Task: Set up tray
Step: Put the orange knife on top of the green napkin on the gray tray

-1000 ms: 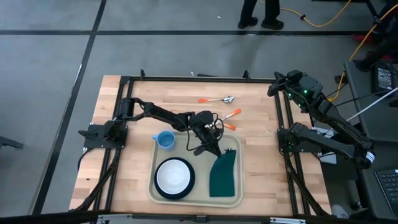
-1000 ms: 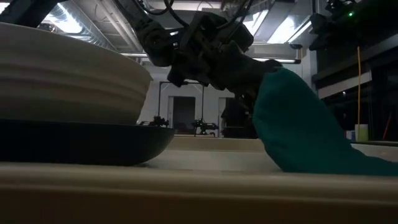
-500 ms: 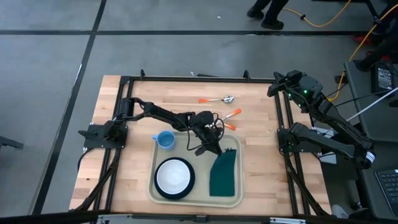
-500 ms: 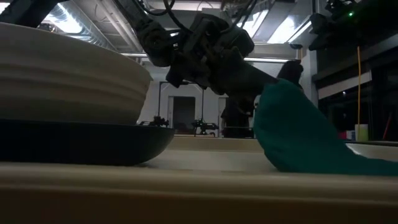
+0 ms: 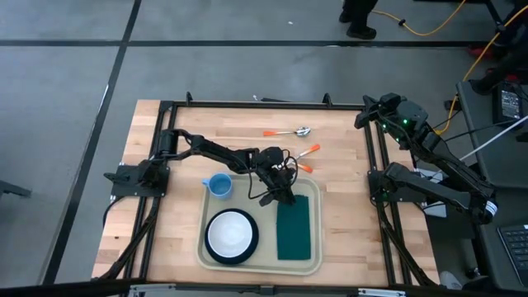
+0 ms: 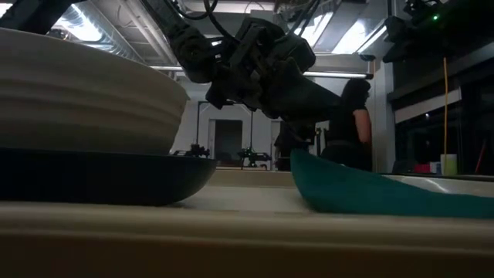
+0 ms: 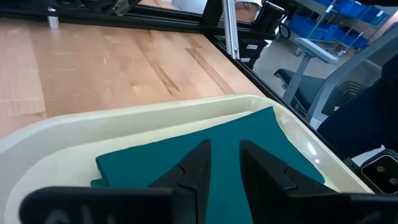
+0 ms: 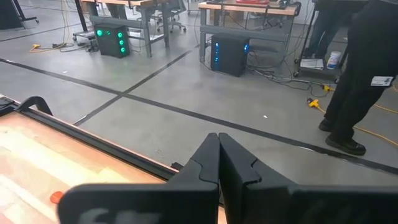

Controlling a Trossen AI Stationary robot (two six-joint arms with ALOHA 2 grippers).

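The cream tray point(image 5: 307, 266) lies on the wooden table near its near edge. A dark green napkin point(image 5: 293, 229) lies flat in the tray's right part. A white bowl on a dark plate point(image 5: 231, 235) sits in its left part, and a blue cup point(image 5: 219, 185) in its far left corner. My left gripper point(image 5: 281, 198) hovers just over the napkin's far end point(image 7: 273, 134), fingers a little open and apart from the cloth. In the low view the left gripper point(image 6: 307, 127) stands above the napkin point(image 6: 363, 193). My right gripper point(image 5: 363, 118) waits shut at the table's far right corner.
A metal spoon with an orange handle point(image 5: 289, 132) and two more orange-handled utensils point(image 5: 306, 153) lie on the bare wood beyond the tray. A person in dark clothes point(image 8: 364, 74) stands on the floor past the table's far edge.
The napkin's far end, held raised at my left gripper a second ago, has dropped; the cloth has spread out flat along the tray's right side. My left gripper has stayed almost where it was. The person behind the table has walked on.
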